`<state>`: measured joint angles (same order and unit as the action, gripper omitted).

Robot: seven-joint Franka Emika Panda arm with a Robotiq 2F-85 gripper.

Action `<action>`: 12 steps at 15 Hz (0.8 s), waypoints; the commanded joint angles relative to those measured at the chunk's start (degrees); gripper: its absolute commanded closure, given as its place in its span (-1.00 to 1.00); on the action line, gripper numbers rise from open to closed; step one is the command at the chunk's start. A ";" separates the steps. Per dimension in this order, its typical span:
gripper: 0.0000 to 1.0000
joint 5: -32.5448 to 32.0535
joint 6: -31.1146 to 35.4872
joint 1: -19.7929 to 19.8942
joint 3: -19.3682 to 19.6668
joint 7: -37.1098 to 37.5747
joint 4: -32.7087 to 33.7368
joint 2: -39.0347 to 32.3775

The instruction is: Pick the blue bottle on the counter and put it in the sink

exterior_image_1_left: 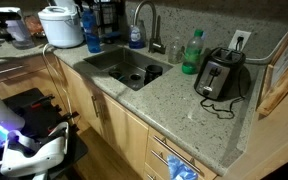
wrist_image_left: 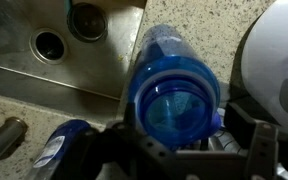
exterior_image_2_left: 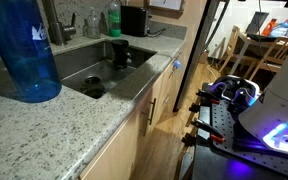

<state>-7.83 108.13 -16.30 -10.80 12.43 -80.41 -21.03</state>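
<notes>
The tall blue bottle (exterior_image_1_left: 90, 35) stands upright on the granite counter (exterior_image_1_left: 184, 110) between the white cooker (exterior_image_1_left: 61, 27) and the sink (exterior_image_1_left: 124, 68). It fills the left foreground in an exterior view (exterior_image_2_left: 24, 50). In the wrist view I look down into its open mouth (wrist_image_left: 174, 105). My gripper (wrist_image_left: 184, 138) straddles the bottle's top, one dark finger on each side, with a small gap at the right finger. It looks open. The sink basin also shows in the wrist view (wrist_image_left: 24, 70) and in an exterior view (exterior_image_2_left: 99, 75).
A shorter blue bottle (exterior_image_1_left: 136, 38) stands by the curved faucet (exterior_image_1_left: 144, 20) and shows in the wrist view (wrist_image_left: 64, 145). A green bottle (exterior_image_1_left: 192, 52) and a black toaster (exterior_image_1_left: 222, 72) stand beyond the sink. The cooker (wrist_image_left: 279, 50) is close beside the bottle.
</notes>
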 commanded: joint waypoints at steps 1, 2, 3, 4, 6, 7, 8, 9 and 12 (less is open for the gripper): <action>-0.17 1.16 -0.71 -0.10 0.56 -1.13 0.52 -0.08; 0.01 1.19 -0.77 -0.09 0.60 -1.08 0.55 -0.07; 0.09 1.46 -0.80 -0.09 0.59 -1.05 0.79 -0.04; 0.14 1.44 -0.80 -0.08 0.61 -1.10 0.86 -0.08; 0.14 1.41 -0.84 -0.10 0.62 -1.10 0.93 -0.06; 0.14 1.42 -0.89 -0.11 0.60 -1.13 0.99 0.00; 0.14 1.44 -0.87 -0.11 0.58 -1.15 1.01 0.11; 0.14 1.43 -0.90 -0.13 0.60 -1.02 1.04 0.24; 0.14 1.67 -0.76 -0.07 0.52 -1.01 1.11 1.00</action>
<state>-7.44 108.11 -16.26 -10.66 12.43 -80.07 -21.03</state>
